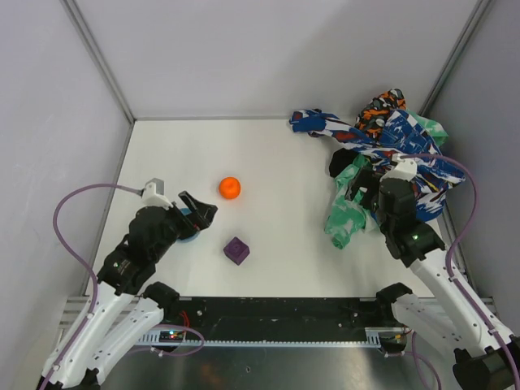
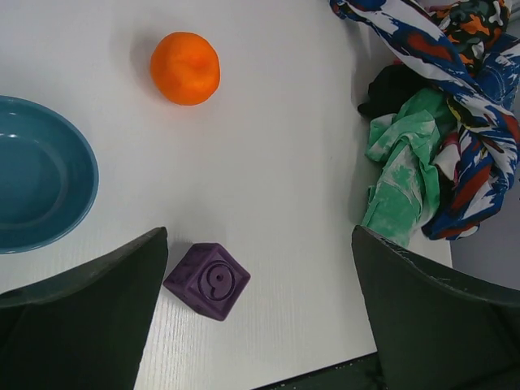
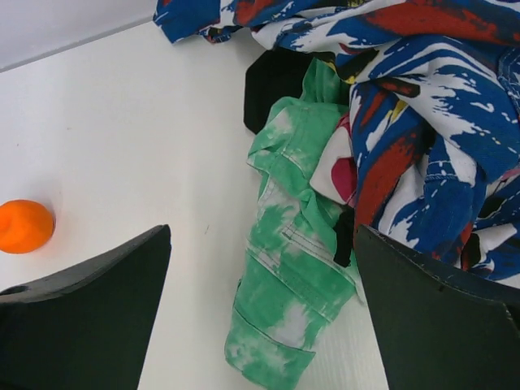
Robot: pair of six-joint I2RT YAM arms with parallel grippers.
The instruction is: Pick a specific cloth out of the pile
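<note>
My right tool (image 3: pixel 262 260) is released; closing here risks snagging the green cloth (image 3: pixel 284 203), not the half-buried black cloth (image 3: pixel 272 85).

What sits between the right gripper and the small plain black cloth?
In the right wrist view, the green-and-white mottled cloth stretches from under the right gripper up to the small black cloth.

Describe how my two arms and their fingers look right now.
The left arm and right arm both have black upper housings and white lower links. A lilac cable loops beside each. The fingers are broad, dark, matte wedges in both wrist views.
</note>
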